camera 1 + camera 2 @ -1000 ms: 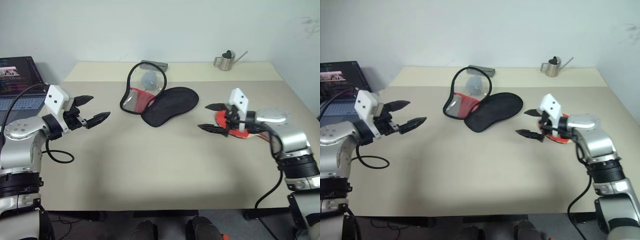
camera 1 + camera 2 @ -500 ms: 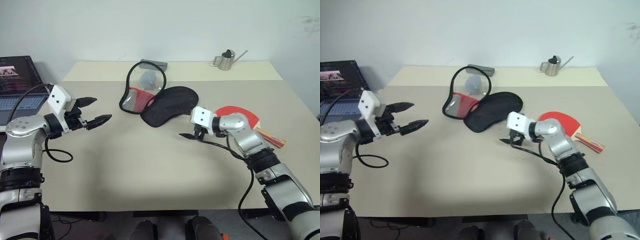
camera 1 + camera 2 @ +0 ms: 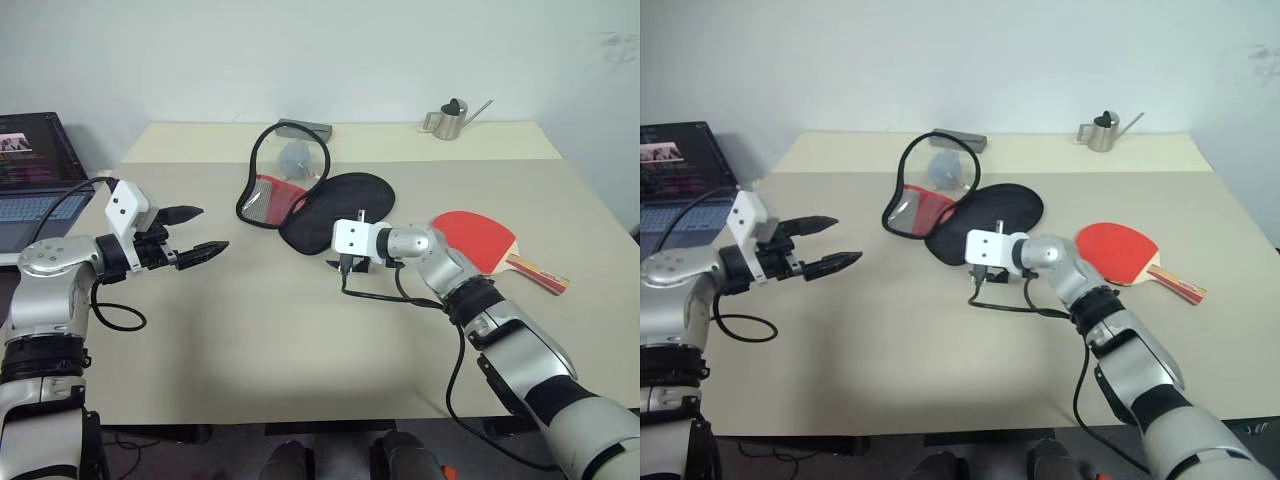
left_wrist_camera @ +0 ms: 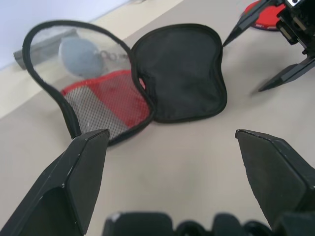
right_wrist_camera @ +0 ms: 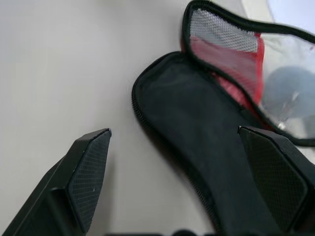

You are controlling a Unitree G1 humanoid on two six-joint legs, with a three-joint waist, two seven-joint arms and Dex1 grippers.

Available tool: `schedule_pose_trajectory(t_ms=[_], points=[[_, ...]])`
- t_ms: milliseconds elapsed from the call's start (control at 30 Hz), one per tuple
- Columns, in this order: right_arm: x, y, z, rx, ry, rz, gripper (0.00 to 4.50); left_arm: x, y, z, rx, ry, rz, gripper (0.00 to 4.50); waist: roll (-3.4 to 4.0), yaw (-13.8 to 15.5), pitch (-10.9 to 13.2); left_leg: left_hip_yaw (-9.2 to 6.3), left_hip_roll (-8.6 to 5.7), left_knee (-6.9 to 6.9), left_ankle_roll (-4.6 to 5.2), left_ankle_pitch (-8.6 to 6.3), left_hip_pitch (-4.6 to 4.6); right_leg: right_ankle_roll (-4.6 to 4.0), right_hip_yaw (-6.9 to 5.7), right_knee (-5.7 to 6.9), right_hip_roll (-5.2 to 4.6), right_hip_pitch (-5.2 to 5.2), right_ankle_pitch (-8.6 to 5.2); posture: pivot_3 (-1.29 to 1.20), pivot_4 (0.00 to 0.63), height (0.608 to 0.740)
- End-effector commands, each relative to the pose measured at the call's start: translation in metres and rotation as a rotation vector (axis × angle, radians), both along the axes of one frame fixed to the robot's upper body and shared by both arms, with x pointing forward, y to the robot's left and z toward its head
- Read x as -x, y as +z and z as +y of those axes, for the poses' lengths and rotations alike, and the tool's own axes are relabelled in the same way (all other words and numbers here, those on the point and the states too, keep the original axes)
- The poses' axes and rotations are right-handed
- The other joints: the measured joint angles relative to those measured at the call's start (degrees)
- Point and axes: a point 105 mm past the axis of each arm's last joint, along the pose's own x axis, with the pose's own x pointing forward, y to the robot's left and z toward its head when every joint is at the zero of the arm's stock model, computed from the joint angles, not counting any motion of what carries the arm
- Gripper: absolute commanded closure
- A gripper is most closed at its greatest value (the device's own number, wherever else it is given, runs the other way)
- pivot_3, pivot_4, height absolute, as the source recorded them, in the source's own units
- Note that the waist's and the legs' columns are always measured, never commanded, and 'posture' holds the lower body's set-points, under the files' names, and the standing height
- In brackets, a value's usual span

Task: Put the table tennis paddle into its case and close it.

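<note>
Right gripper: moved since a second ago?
Yes. The right gripper has swung toward the robot's left, away from the table tennis paddle it was over, and now sits open at the near edge of the case.

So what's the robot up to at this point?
Nothing is held yet. The case lies unzipped and spread open on the table. The open right gripper is at the case's black half; the paddle lies apart, beside that arm. The left gripper, also open, hovers off to the case's other side.
</note>
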Motion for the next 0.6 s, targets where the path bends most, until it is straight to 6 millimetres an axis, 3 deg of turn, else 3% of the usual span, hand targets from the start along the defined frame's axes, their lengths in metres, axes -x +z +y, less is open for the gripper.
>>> schedule_pose_trajectory(t_ms=[33, 233, 600], points=[[-0.006, 0.021, 0.014, 0.002, 0.003, -0.101, 0.01, -0.002, 0.01, -0.003, -0.021, -0.015, -0.046, 0.0, -0.01, -0.1, 0.0, 0.0, 0.0, 0.0, -0.01, 0.0, 0.0, 0.0, 0.0, 0.0, 0.0, -0.01, 0.0, 0.0, 0.15, 0.74], [-0.012, 0.016, 0.017, 0.094, -0.001, -0.152, 0.01, 0.0, 0.01, -0.019, -0.014, -0.092, -0.033, 0.0, -0.04, -0.1, 0.0, -0.02, -0.02, -0.01, -0.02, 0.01, 0.0, 0.0, -0.01, 0.0, -0.01, 0.0, 0.0, 0.0, 0.15, 0.74], [-0.012, 0.009, 0.025, 0.12, 0.007, -0.202, 0.01, -0.001, 0.002, -0.029, -0.004, -0.14, 0.002, 0.0, -0.04, -0.3, 0.0, -0.01, 0.0, -0.03, -0.03, 0.01, 0.0, 0.0, 0.01, 0.02, 0.02, -0.03, 0.0, 0.0, 0.15, 0.74]])
